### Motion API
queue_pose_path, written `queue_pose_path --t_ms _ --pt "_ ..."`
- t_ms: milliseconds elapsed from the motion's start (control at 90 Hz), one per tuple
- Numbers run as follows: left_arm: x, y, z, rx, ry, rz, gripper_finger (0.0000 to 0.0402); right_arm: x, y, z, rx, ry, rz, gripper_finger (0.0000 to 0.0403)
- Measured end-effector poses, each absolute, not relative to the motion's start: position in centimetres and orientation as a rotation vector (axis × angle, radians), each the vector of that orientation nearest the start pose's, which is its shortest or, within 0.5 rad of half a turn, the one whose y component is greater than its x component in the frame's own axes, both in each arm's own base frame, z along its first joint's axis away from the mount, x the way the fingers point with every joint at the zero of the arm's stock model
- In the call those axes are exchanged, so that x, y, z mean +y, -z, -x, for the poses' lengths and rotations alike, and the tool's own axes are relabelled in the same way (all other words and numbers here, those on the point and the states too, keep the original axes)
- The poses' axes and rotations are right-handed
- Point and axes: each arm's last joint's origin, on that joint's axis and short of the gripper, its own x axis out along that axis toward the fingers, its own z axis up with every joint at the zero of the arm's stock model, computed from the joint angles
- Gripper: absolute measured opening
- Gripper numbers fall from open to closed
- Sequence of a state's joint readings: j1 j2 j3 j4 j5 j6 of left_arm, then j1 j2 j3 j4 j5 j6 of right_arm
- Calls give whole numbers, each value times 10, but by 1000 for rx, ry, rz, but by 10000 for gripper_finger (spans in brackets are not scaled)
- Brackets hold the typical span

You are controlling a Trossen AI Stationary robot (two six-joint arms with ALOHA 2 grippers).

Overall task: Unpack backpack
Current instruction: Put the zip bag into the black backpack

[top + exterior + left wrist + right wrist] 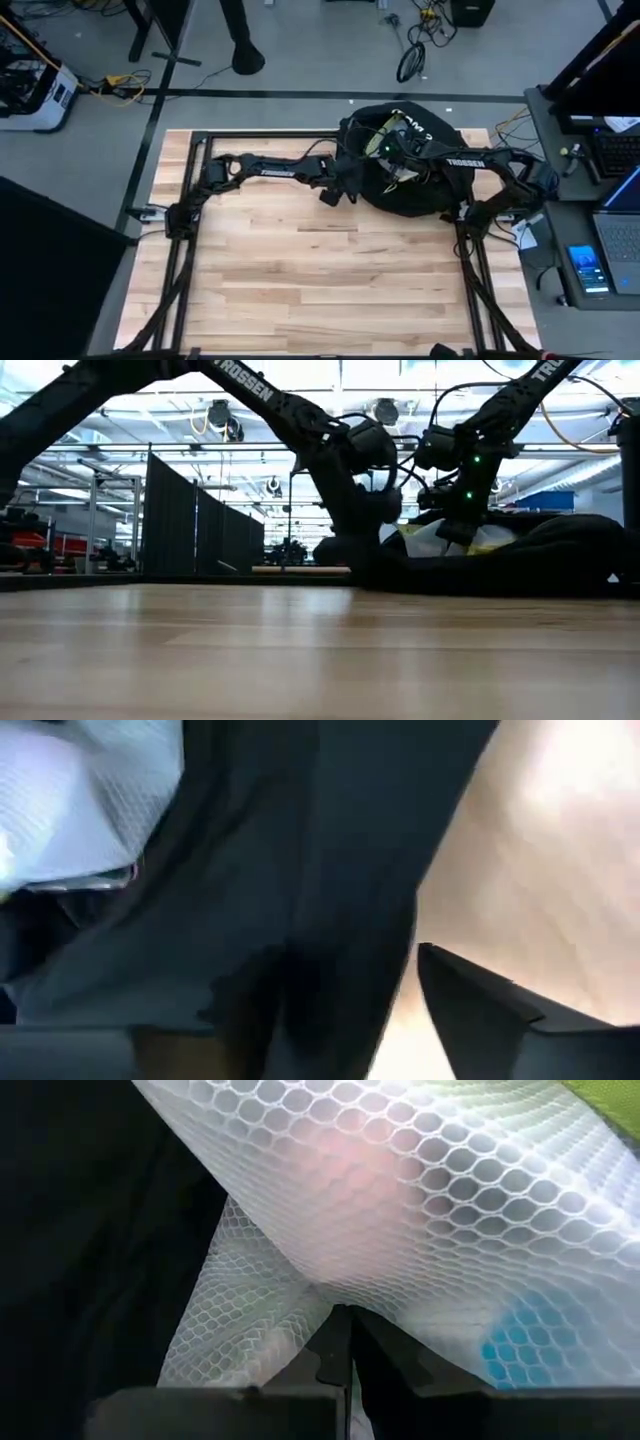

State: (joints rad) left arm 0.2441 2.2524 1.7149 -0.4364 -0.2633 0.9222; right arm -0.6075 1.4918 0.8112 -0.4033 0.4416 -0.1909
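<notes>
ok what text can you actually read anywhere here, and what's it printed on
"TROSSEN" on the left arm, white letters; it reads again in the low view.
"TROSSEN" on the right arm.
White lettering on the backpack: partly covered, too blurred to read.
Phone screen and laptop beside the table: too small to read.

Bright overhead lights glare in the low view; the left wrist view is blurred, close and dim.

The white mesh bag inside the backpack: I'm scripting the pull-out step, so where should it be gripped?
Grip the mesh bag at its bunched fold, where the right gripper is pinched shut on it now. Come from above through the backpack opening; the gathered mesh gives the fingers something thin to clamp.
</notes>
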Motion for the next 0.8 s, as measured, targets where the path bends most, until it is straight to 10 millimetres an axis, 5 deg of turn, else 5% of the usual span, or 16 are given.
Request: queue_pose_path --t_ms 133,200,667,800 --pt "119 -157 -468 1105 2 -820 55 -165 -176 -216 1213 825 62 0" --pt "117 -156 -468 1111 11 -815 18 -165 -176 -215 1220 818 66 0" --pt "74 -163 -446 1286 95 -572 0 -186 -174 -184 1416 954 107 0" --pt "63 -169 -439 1302 124 -583 0 -181 -172 -185 1428 865 84 0"
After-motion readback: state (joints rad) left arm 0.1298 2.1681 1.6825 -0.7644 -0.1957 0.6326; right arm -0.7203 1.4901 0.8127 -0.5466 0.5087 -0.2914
